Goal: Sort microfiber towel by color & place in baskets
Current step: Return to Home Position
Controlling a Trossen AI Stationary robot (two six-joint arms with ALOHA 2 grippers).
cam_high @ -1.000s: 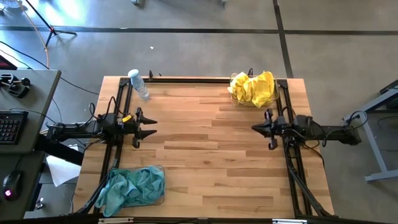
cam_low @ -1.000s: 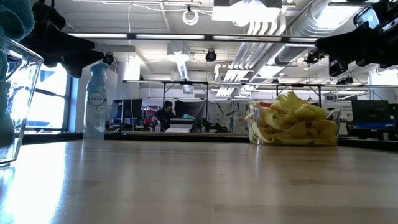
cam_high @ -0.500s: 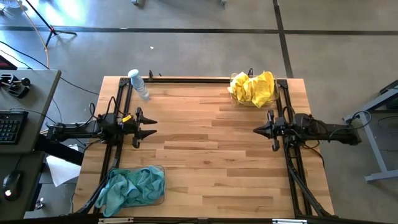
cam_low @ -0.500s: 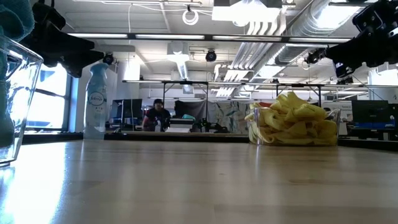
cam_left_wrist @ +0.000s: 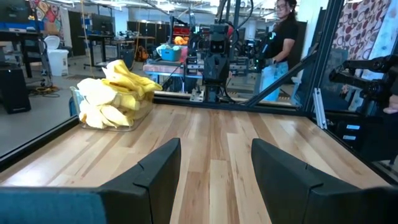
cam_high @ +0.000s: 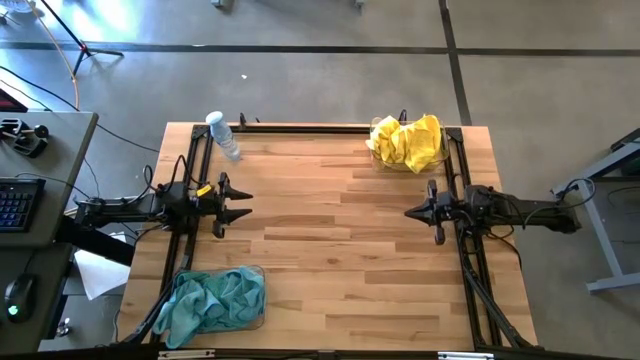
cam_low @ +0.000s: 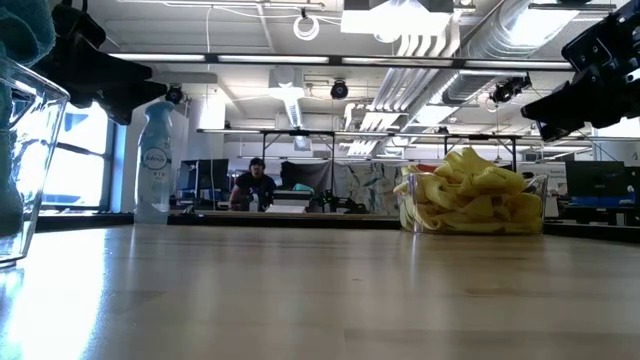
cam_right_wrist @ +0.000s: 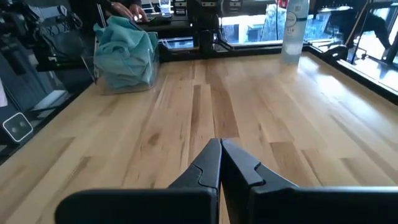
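Observation:
Yellow towels (cam_high: 407, 141) are heaped in a clear basket (cam_high: 378, 158) at the table's far right; they also show in the low view (cam_low: 470, 195) and the left wrist view (cam_left_wrist: 115, 93). Teal towels (cam_high: 212, 298) fill a clear basket (cam_high: 258, 300) at the near left, which also shows in the right wrist view (cam_right_wrist: 124, 53). My left gripper (cam_high: 246, 205) is open and empty above the table's left side, and shows open in its wrist view (cam_left_wrist: 215, 165). My right gripper (cam_high: 408, 211) is shut and empty above the right side, and shows shut in its wrist view (cam_right_wrist: 220, 149).
A clear bottle (cam_high: 223, 135) stands at the table's far left; in the low view (cam_low: 153, 160) it shows as a spray bottle. A black frame rail (cam_high: 300, 127) runs along the far edge. Bare wood (cam_high: 330, 230) lies between the grippers. A person (cam_low: 250, 185) is in the room behind.
My right gripper has shifted a little toward the table's near edge. The towels and baskets have stayed where they were.

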